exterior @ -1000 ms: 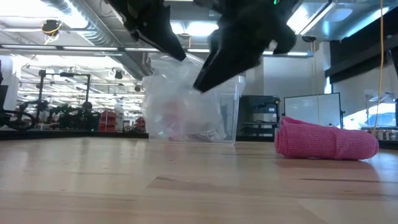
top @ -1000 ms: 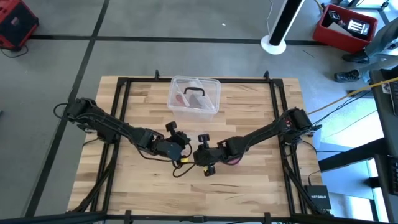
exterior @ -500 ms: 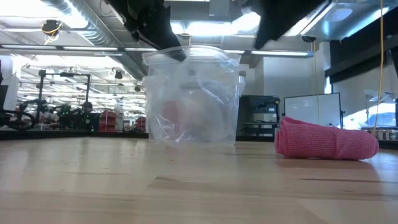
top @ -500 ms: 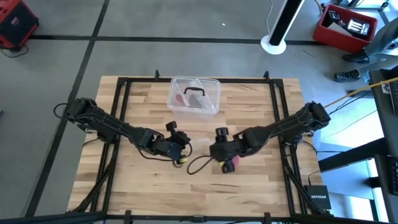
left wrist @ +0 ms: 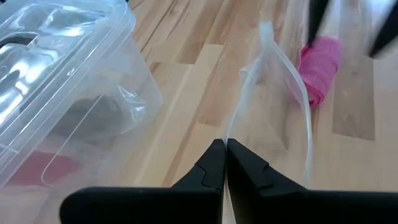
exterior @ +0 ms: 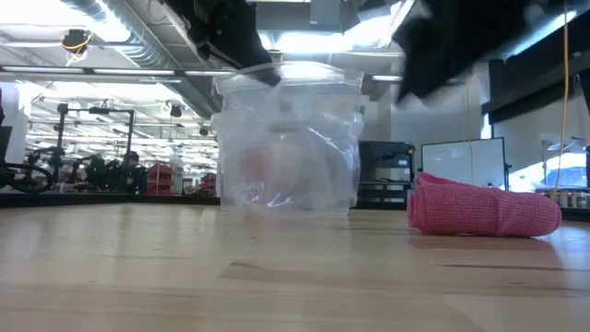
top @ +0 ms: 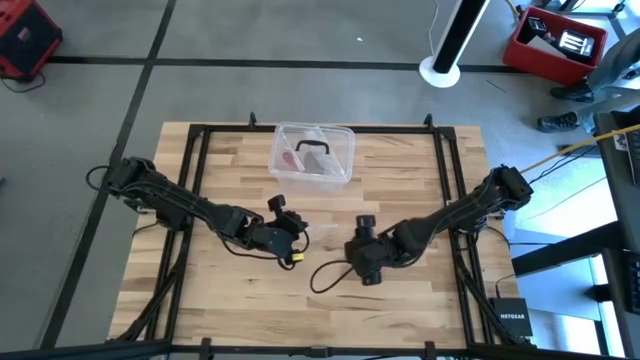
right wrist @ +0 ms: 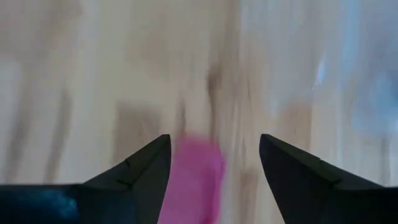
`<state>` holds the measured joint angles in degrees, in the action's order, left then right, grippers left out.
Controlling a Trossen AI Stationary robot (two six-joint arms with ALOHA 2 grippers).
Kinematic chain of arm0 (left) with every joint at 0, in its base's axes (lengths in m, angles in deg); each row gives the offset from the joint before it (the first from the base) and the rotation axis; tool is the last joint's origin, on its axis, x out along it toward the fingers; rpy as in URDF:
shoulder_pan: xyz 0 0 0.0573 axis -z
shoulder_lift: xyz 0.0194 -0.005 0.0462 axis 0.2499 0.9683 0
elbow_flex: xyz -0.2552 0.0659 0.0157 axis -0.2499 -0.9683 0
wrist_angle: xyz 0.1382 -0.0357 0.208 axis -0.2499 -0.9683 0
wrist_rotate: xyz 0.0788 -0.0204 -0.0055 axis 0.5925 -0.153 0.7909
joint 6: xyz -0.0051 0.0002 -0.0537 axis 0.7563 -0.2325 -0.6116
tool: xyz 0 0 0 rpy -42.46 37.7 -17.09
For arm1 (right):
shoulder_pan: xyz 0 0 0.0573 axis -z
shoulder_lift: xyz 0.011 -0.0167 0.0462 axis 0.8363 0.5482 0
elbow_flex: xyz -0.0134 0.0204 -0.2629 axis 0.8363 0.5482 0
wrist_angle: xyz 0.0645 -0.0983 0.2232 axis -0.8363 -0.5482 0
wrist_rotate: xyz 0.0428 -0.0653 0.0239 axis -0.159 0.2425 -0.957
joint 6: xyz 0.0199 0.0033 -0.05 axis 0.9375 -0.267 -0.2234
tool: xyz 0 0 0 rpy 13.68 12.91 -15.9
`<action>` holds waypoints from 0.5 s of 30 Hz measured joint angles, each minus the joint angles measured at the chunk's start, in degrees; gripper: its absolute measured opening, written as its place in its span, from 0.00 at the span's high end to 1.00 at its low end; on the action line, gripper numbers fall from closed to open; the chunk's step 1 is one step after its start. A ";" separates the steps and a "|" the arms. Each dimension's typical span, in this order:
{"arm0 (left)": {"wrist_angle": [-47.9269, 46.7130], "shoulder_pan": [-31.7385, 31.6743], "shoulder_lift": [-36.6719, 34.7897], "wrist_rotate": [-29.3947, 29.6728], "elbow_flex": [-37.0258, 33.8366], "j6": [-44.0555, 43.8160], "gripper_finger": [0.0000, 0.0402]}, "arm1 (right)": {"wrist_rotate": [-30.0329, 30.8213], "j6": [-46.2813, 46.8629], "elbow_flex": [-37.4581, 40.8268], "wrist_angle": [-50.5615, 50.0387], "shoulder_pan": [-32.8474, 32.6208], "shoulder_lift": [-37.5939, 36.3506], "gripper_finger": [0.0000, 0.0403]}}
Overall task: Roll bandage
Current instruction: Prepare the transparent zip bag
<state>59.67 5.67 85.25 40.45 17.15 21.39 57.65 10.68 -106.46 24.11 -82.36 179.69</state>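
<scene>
The left gripper (left wrist: 224, 163) is closed, pinching a clear plastic wrapper (left wrist: 283, 93) just beside the plastic box (top: 312, 153). The bandage (exterior: 482, 207) (pink, rolled into a short cylinder) lies on the table (top: 230, 290), right of centre. The right gripper (right wrist: 214, 163) is held above it, fingers spread wide and nothing gripped.

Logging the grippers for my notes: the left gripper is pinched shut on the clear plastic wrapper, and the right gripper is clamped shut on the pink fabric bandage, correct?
Not quite. The right gripper is open, not clamped: the right wrist view shows its fingers spread either side of the pink fabric bandage. The left gripper is indeed pinched shut on the clear plastic wrapper.
</scene>
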 joint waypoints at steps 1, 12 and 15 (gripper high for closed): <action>0.19 -0.02 0.00 -0.01 0.00 0.01 1.00 | 0.53 -2.04 -0.94 2.35 0.00 -0.06 0.38; 0.60 -0.22 -0.04 0.01 0.00 0.10 1.00 | 7.81 -29.32 -3.70 29.01 1.70 1.40 0.38; 1.36 -0.22 -0.04 -0.01 0.00 0.02 0.99 | 4.89 -29.03 -3.66 28.87 4.76 4.13 0.38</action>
<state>61.02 5.45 85.21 40.44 17.15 21.41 62.54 -18.36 -110.12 52.98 -77.60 183.82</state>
